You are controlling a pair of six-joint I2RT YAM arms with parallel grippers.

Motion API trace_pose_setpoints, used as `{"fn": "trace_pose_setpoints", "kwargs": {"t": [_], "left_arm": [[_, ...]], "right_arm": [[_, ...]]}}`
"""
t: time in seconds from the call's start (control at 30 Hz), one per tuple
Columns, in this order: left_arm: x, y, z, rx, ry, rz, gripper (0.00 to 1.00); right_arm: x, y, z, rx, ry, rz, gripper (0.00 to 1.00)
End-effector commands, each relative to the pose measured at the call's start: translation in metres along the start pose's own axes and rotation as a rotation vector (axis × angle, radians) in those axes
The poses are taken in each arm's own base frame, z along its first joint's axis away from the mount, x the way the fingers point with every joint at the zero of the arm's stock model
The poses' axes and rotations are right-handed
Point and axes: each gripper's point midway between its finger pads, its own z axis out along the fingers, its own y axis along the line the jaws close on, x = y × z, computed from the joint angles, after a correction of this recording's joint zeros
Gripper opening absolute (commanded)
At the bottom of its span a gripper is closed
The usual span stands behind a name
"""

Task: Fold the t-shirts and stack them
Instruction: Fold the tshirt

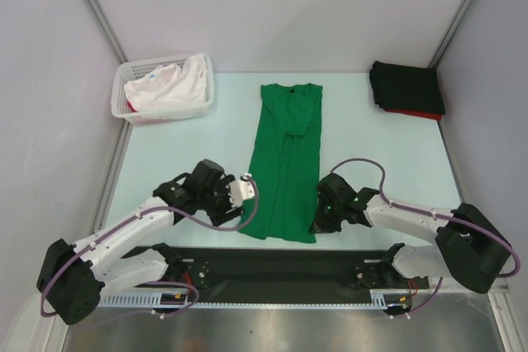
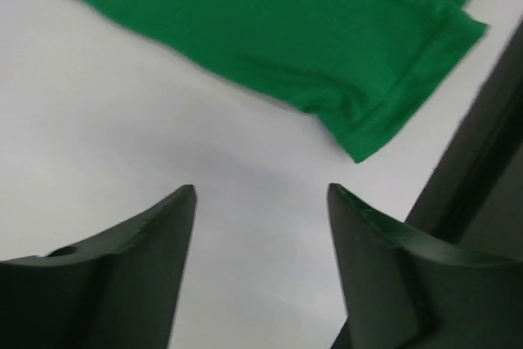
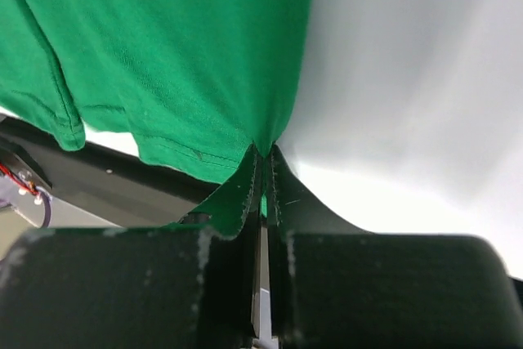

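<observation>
**Containers.** One white mesh basket (image 1: pixel 124 110) stands at the far left corner of the table (image 1: pixel 181 154). It holds one crumpled white t-shirt (image 1: pixel 169 84), which is heaped above the rim, with a red one showing under it.

**Surface and room.** The table top is pale and smooth. Plain light panels close it in on the left, far and right sides, with a metal post in each far corner. A black strip (image 1: pixel 280 265) runs along the near edge between the arm bases.

**Task items on the surface.**
- The green t-shirt (image 1: pixel 285 162) lies flat in the middle of the table. It is folded into a long narrow band, with the collar at the far end and the hem at the near end.
- The black t-shirt (image 1: pixel 406 86) lies folded at the far right corner, on top of another red t-shirt (image 1: pixel 421 114). Only a thin edge of the red one shows.

**Grippers.**
- The left gripper (image 2: pixel 261 194) has its jaws apart over bare table, just beside the near left hem corner of the green t-shirt. Nothing is between the jaws.
- The right gripper (image 3: pixel 263 157) is clamped on the near right edge of the green t-shirt.

**Count.** T-shirts: at least five. Baskets: one. Arms: two.
</observation>
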Motion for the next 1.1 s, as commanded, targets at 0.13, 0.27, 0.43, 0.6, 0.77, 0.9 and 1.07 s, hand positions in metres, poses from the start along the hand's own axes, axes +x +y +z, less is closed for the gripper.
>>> {"fn": "trace_pose_setpoints", "kwargs": {"t": [0.13,0.27,0.43,0.6,0.77,0.9,1.07], "left_arm": [[-0.030,-0.060,0.017,0.156,-0.007,0.375,0.64],[-0.022,-0.075,0.034,0.152,0.006,0.618,0.72],[-0.013,-0.096,0.044,0.219,-0.025,0.831,0.75],[0.009,-0.099,0.052,0.258,0.051,0.906,0.73],[0.000,-0.090,0.063,0.184,0.046,0.898,0.56],[-0.002,-0.097,0.064,0.228,0.058,0.865,0.39],[-0.006,-0.094,0.055,0.221,0.065,0.845,0.00]], "right_arm": [[0.010,-0.044,-0.013,0.067,0.005,0.057,0.00],[0.008,-0.049,-0.015,0.075,0.000,0.063,0.00],[0.008,-0.047,-0.018,0.056,0.012,0.067,0.13],[0.014,-0.040,-0.022,0.029,0.032,0.063,0.29],[0.024,-0.036,-0.019,0.019,0.064,0.057,0.27],[0.026,-0.021,-0.019,-0.040,0.087,0.052,0.02],[0.002,-0.004,-0.037,-0.060,0.032,0.015,0.00]]}}
